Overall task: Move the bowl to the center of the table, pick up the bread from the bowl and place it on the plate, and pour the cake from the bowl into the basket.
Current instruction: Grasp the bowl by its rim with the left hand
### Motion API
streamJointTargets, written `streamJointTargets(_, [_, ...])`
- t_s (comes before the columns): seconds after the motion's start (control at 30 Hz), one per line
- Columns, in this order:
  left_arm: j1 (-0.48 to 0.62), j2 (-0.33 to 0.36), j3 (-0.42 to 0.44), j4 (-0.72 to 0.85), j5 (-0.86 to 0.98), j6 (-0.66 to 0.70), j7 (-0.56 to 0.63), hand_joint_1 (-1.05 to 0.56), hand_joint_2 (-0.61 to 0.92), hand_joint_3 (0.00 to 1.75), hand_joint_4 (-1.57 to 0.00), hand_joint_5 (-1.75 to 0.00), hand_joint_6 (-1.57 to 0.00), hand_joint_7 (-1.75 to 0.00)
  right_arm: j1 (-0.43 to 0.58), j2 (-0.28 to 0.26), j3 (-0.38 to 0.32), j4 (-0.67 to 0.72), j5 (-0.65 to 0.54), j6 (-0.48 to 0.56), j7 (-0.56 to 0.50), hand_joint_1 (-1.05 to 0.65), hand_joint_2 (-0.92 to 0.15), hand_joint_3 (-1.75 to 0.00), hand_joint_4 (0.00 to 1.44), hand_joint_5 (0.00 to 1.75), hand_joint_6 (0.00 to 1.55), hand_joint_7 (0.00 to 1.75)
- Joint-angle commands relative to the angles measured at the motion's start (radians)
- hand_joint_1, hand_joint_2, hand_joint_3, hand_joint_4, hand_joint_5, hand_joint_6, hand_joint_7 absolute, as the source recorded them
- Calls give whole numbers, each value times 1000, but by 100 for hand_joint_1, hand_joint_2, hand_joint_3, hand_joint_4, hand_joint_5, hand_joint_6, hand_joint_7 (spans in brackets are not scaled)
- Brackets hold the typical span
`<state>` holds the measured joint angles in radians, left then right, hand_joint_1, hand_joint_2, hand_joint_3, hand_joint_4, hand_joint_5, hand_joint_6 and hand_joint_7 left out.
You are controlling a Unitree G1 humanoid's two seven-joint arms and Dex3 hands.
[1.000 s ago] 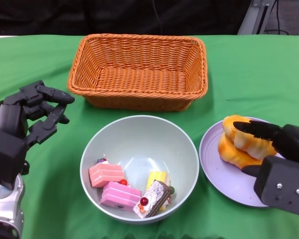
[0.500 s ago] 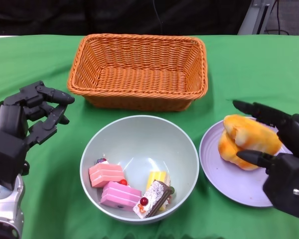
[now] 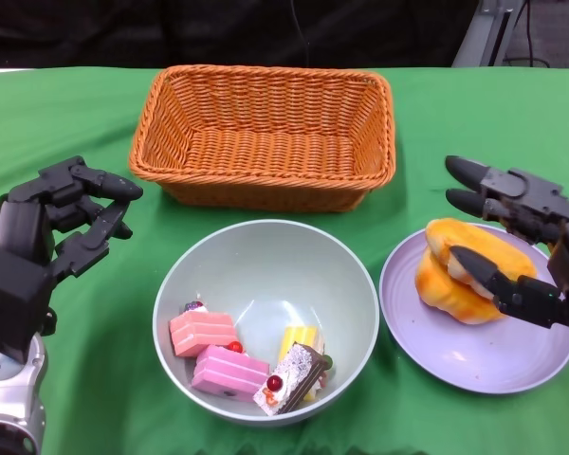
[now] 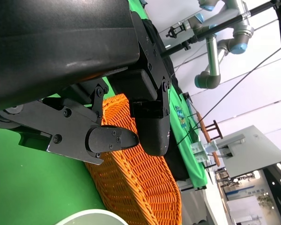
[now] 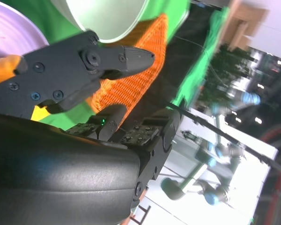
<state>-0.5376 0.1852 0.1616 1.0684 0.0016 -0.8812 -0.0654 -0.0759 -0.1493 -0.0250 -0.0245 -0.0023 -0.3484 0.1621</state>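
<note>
The bread (image 3: pixel 467 270), a golden twisted loaf, lay on the far-left part of the lilac plate (image 3: pixel 474 355), which sat on the green table (image 3: pixel 57 104) to the right of the bowl (image 3: pixel 266 275). The right hand (image 3: pixel 512 242) hovered over the plate's far right side with its fingers spread apart and nothing held between them: two fingers (image 3: pixel 479 185) reached out past the loaf toward the basket (image 3: pixel 266 133), while another black digit crossed the front of the bread in the view; whether it actually touched the crust could not be told. In the right wrist view the same hand (image 5: pixel 84 89) showed as a dark shell with a pointed fingertip (image 5: pixel 136 57) in front of the basket, a sliver of the bread (image 5: pixel 4 65) peeking beneath it.

The pale grey-green bowl stood near the middle of the table, just in front of the woven orange basket. Several slices of cake (image 3: pixel 232 365) lay together in its near half, pink ones to the left, a yellow and a chocolate one to the right.

The left hand (image 3: pixel 62 223) hung above the cloth well to the left of the bowl, clear of it, fingers loosely curled but apart and holding nothing. The left wrist view showed its finger (image 4: pixel 110 140) against the basket's weave (image 4: pixel 140 183).
</note>
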Motion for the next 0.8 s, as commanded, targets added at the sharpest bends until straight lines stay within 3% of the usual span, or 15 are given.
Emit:
streamJointTargets(0.03, [-1,22,-1,-4,3,-17,0,-13,90,38,-85,-131,-92,-86,-42,27,-29,105,67,-111,7,-23,-44,-99,59,106,75,44])
streamJointTargets(0.13, [4,22,-3,-8,2,-26,-7,-13,91,38,-85,-131,-92,-86,-65,49,-38,191,93,-201,11,-13,-40,-114,69,127,68,86])
streamJointTargets(0.27, [11,20,-8,-17,4,-26,-9,-15,90,38,-85,-131,-91,-85,-91,68,-47,275,101,-302,13,-7,-44,-112,76,142,76,106])
streamJointTargets(0.43, [18,18,-7,-28,-16,-39,-39,-16,90,37,-86,-129,-92,-85,-98,91,-41,303,114,-336,9,-8,-49,-104,76,152,77,116])
streamJointTargets(0.6, [52,15,2,-108,-119,-69,-195,-29,92,12,-83,-83,-97,-34,-80,129,-32,275,120,-309,-3,-1,-51,-110,72,164,70,129])
streamJointTargets(0.67, [75,22,-2,-152,-156,-94,-259,-36,92,8,-79,-66,-93,-16,-79,136,-32,273,120,-309,-1,0,-51,-111,72,165,69,130])
streamJointTargets(0.8, [125,53,-15,-252,-246,-142,-420,-43,92,10,-74,-34,-84,-2,-83,147,-36,281,129,-311,0,-1,-51,-111,70,167,67,133])
